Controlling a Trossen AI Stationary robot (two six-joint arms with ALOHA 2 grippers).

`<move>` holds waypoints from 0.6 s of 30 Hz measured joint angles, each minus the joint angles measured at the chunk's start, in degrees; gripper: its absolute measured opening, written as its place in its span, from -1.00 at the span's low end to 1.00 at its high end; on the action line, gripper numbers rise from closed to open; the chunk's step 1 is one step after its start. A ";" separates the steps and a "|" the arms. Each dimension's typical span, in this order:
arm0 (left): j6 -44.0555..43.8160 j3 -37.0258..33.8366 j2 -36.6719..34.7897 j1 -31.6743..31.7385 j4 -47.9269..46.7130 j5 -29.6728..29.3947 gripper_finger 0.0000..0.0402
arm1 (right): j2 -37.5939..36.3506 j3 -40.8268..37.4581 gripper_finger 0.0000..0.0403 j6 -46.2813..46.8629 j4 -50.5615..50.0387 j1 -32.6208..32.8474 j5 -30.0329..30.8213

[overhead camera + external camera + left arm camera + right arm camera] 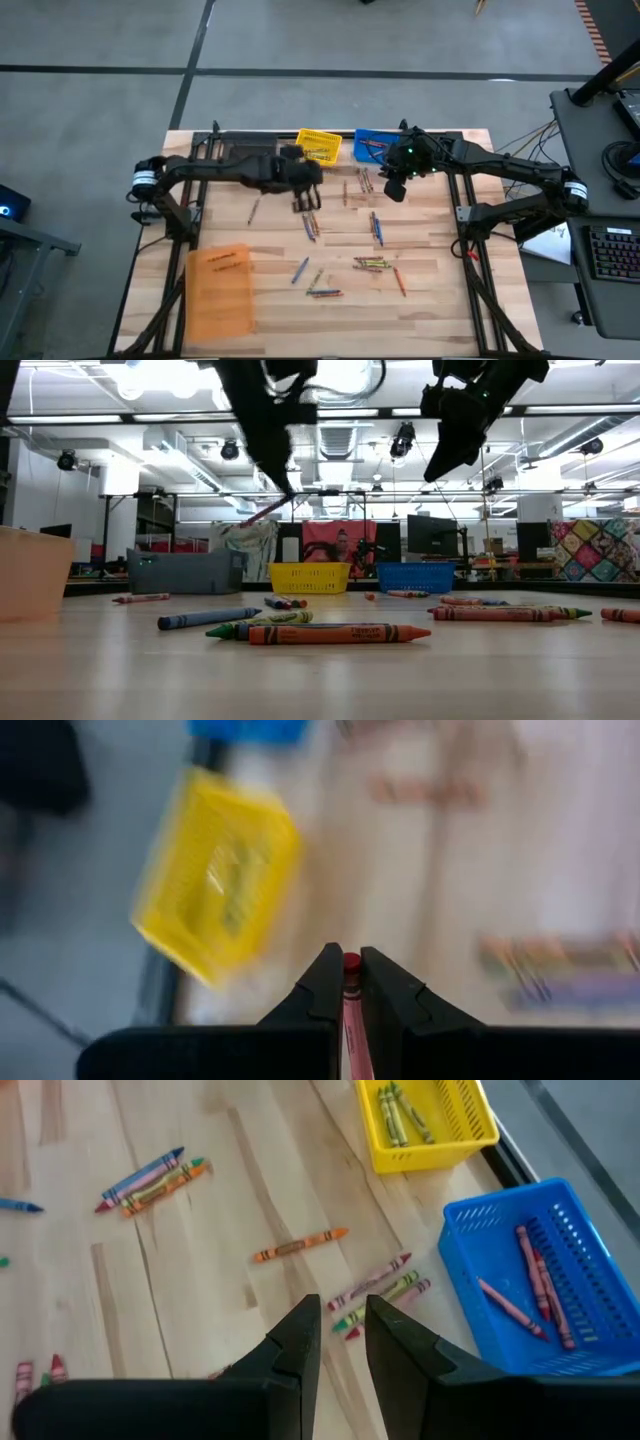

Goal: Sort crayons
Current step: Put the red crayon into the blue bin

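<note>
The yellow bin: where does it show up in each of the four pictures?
High view: yellow bin at the table's far edge, beside the blue bin.
Low view: centre background.
Left wrist view: upper left, blurred.
Right wrist view: top.
Shared landmark: the blue bin.

table (430, 300): pale matt wood planks | bins (440, 1120): perforated plastic | crayons (340, 633): paper-wrapped wax

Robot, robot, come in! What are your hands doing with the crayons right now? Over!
Left gripper shut on red crayon, above table. Right gripper empty, slightly open, beside blue bin. Loose crayons remain. Nothing blocking.
</note>
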 joint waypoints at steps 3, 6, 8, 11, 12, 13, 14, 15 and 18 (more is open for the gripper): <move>5.76 0.64 -0.01 2.57 10.66 0.34 -1.00 | -0.05 -0.01 -0.64 -0.15 0.10 0.00 0.00; 8.02 -0.56 -0.17 5.14 22.37 7.13 -1.00 | -0.12 -0.96 -0.64 -1.26 2.69 -0.01 0.02; 7.44 -2.08 -0.25 6.85 28.66 14.22 -1.00 | -0.12 -2.48 -0.64 -2.45 6.11 0.00 0.02; 5.50 -4.69 -0.25 8.17 37.07 20.76 -1.00 | -0.12 -6.07 -0.64 -3.70 14.50 0.01 -0.01; 5.05 -5.79 -0.25 8.27 40.40 21.94 -1.00 | -0.12 -7.46 -0.64 -3.96 17.94 0.02 -0.08; 4.80 -6.84 -0.26 8.29 43.37 22.85 -1.00 | -0.09 -8.89 -0.64 -4.09 21.34 0.02 -0.32; 4.66 -7.79 -0.27 8.28 45.82 23.46 -1.00 | -0.01 -10.33 -0.64 -4.14 24.74 0.02 -0.47; 4.60 -8.75 -0.27 8.28 48.13 23.99 -1.00 | 0.08 -11.67 -0.64 -4.17 28.17 0.02 -0.48; 3.25 -11.36 -0.33 8.26 54.52 24.82 -1.00 | 0.15 -14.99 -0.64 -4.83 37.59 0.04 -0.82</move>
